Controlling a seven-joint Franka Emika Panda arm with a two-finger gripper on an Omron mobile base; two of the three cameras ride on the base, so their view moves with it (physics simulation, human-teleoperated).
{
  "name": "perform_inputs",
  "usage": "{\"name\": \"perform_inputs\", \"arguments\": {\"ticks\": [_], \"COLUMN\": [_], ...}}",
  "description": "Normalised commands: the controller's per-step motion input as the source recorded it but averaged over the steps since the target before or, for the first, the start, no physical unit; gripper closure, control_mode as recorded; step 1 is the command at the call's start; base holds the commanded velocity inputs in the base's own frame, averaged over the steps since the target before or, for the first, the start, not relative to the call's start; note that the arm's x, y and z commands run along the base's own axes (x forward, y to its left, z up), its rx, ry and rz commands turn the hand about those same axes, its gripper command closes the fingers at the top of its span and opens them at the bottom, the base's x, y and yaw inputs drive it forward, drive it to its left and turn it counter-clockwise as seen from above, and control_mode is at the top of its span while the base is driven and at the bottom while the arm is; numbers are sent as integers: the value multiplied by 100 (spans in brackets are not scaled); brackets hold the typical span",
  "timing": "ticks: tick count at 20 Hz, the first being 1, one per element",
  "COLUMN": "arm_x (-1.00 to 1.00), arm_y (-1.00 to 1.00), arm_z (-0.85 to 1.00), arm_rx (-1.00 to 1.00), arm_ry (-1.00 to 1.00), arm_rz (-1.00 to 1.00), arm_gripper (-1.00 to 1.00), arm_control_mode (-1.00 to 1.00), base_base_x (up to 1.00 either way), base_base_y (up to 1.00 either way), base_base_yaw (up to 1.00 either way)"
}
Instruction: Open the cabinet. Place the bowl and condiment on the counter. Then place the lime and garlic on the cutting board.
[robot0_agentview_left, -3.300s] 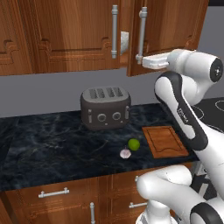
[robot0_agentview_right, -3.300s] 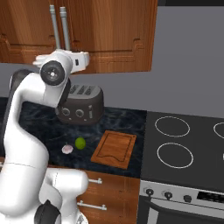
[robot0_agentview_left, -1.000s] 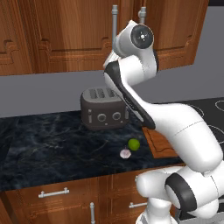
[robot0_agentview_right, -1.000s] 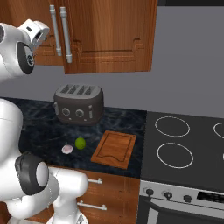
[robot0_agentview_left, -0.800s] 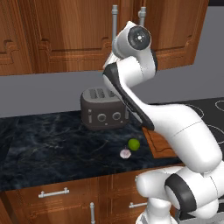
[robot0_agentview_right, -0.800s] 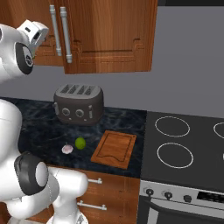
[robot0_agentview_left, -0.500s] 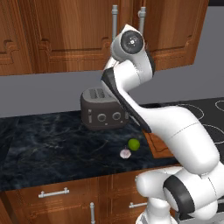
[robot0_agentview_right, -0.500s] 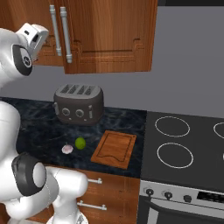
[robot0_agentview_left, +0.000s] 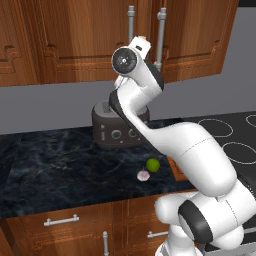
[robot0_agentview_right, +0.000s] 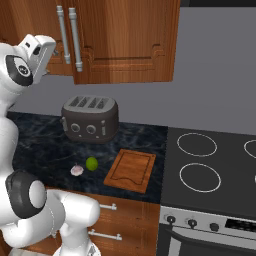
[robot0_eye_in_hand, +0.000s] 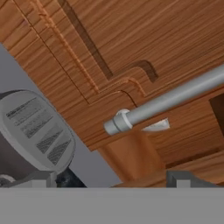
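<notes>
Hand view cuts off one cabinet bar handle at the frame's right edge; it runs diagonally, its lower end central. Gripper spread wide, holding nothing, just before it. Right-hand cabinet door slightly ajar above the counter.

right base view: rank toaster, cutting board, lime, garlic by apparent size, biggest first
1. toaster and cutting board: similar extent, too close to rank.
2. lime
3. garlic, only slightly smaller than the lime.
</notes>
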Motion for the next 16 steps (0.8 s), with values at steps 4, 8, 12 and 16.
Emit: {"name": "perform_inputs", "arguments": {"ticks": [4, 8, 12, 16], "arm_x": [13, 20, 3, 9], "arm_y": [0, 0, 0, -3], "arm_z": [0, 0, 0, -1], "arm_rx": [-2, -2, 0, 0], "arm_ry": [2, 0, 1, 0], "arm_rz": [-9, -4, -1, 0], "arm_gripper": [-100, -100, -100, -100], "arm_control_mode": [-100, -100, -100, -100], "base_base_x": [0, 0, 0, 0], "base_base_y": [0, 0, 0, 0], "base_base_yaw": [0, 0, 0, 0]}}
